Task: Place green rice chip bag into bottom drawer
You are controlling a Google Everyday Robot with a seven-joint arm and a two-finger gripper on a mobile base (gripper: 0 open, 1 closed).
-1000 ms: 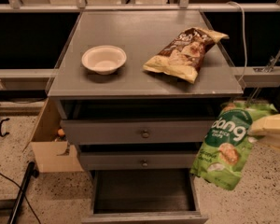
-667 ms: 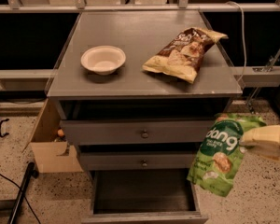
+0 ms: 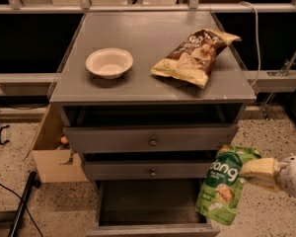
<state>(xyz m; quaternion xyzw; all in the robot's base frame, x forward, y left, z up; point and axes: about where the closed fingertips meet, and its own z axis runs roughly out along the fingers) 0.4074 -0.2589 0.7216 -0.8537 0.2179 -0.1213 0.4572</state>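
One green rice chip bag point(image 3: 224, 186) in tool point(image 3: 245, 171) — beside one bottom drawer point(image 3: 148, 201).

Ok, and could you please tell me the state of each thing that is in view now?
tool: at the lower right, shut on the green bag, holding it in the air.
green bag: hanging by the right side of the bottom drawer, not yet inside.
bottom drawer: pulled out, nothing seen inside.
bowl: upright on the cabinet top, empty.
brown bag: lying flat on the cabinet top.
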